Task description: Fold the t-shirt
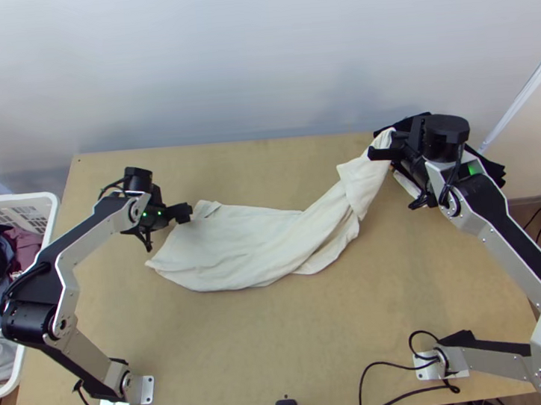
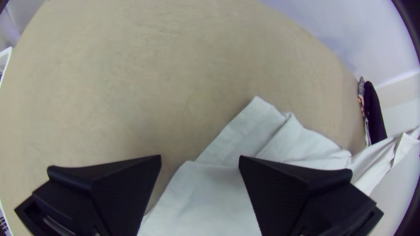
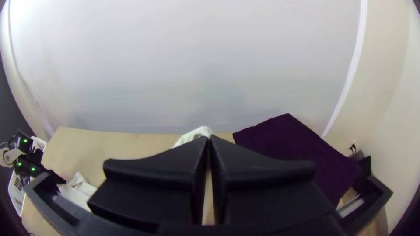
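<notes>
The cream T-shirt (image 1: 236, 246) lies bunched lengthwise on the table (image 1: 282, 351), its right part rising towards the far right corner. There the right gripper (image 1: 380, 151) is closed on its end. Towards the far left corner, the left gripper (image 1: 183, 212) stands wide open at the cloth's other end; contact I can't tell.

No text, label, brand, number or sign can be read in any of the three views.
</notes>
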### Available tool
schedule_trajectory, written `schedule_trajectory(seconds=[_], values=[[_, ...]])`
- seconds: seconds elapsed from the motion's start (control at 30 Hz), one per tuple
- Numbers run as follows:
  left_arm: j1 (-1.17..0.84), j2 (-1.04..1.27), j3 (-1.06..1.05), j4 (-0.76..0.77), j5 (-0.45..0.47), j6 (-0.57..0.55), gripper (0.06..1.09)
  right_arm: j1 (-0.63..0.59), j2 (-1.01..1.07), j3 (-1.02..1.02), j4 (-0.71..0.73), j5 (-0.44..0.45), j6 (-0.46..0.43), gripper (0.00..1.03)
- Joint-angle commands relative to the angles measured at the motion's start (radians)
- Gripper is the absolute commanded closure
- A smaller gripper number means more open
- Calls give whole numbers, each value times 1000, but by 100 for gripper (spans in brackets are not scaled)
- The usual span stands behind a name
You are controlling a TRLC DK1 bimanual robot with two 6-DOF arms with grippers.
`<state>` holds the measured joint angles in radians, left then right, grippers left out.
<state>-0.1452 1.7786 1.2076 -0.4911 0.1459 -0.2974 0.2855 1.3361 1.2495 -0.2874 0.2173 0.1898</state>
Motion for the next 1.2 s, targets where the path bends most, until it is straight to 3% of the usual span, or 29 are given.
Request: schedule_trajectory(seconds=[0.0,0.07,0.17,0.23,0.3,0.33,0.53,0.9,1.17], values=[[-17,18,24,-27,-2,7,21,-8,9,-19,22,1,0,100],[-24,21,26,-43,-2,12,24,-8,12,-18,22,1,0,100],[-34,19,10,-58,-3,20,41,-8,12,-18,27,1,-1,100],[-44,7,-10,-50,-19,27,62,-8,11,-15,27,-1,-3,100],[-48,-8,-25,-23,-68,27,99,-11,8,-13,27,-1,-3,100],[-48,-13,-25,-17,-74,30,104,-12,8,-13,27,-1,-3,100],[-8,-88,9,-1,-77,49,104,-35,0,-7,27,-1,-4,100],[85,-189,287,-79,-101,-19,105,-62,12,62,-6,1,-23,100],[114,-194,481,-98,-144,-39,105,-78,130,294,-157,-7,-15,100]])
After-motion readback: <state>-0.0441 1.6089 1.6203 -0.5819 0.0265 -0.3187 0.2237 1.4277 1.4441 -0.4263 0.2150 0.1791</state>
